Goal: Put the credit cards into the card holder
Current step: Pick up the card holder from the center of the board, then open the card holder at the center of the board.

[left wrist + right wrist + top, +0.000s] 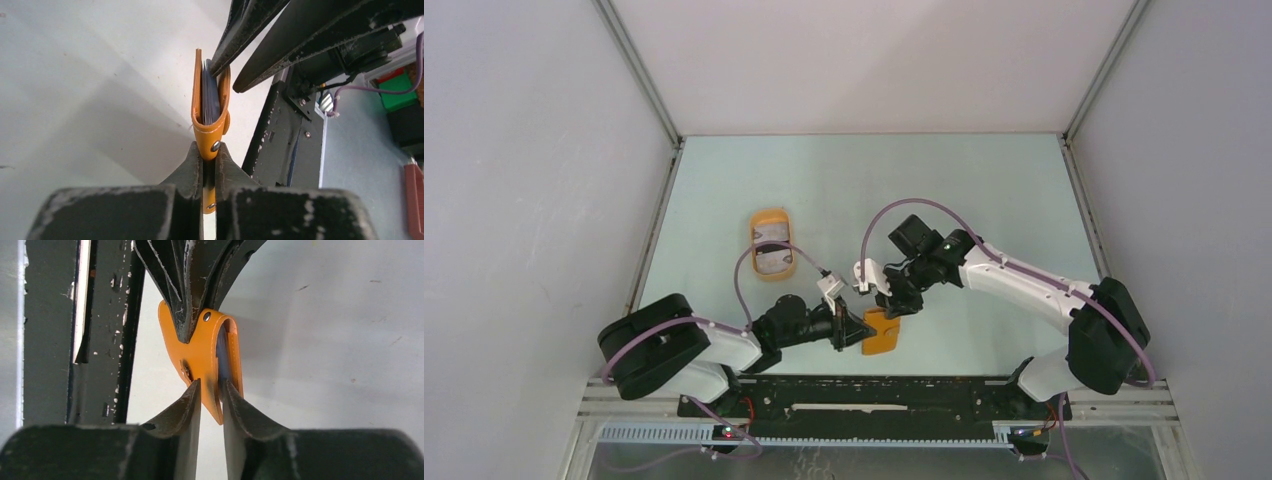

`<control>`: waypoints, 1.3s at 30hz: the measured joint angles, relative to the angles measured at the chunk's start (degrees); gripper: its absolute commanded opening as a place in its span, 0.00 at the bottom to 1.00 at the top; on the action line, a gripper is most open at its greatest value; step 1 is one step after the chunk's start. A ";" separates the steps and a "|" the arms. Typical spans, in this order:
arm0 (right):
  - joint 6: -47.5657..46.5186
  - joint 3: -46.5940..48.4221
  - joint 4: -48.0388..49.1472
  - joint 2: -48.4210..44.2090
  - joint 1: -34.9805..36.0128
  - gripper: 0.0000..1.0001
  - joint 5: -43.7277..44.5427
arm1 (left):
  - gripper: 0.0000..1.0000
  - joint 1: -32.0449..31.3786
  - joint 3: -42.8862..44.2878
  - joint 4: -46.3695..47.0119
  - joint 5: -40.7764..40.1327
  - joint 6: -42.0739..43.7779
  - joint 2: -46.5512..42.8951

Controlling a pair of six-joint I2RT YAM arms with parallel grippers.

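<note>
well, the credit cards (773,262) lie in the orange tray (769,215), off to the left. the left gripper (209,146) pinches the card holder (206,132) by its folded end, near the front of the table (984,200). the right gripper (212,385) sits around one flap; i cannot tell if it squeezes. a hard pull may yank the holder loose.

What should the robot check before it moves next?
1. Left hand shut on the card holder: ok.
2. Right hand around one flap, tight grip: cannot tell.
3. Holder open wide enough for a card: not ok, only a narrow gap.
4. A hand free to fetch cards: not ok, both are at the holder.
5. Credit cards in sight, lying in the tray: ok.
</note>
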 measured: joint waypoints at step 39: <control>44.57 -2.16 17.92 -4.83 -7.89 0.59 8.07 | 0.00 -7.28 12.92 -32.59 -46.14 -26.97 -11.69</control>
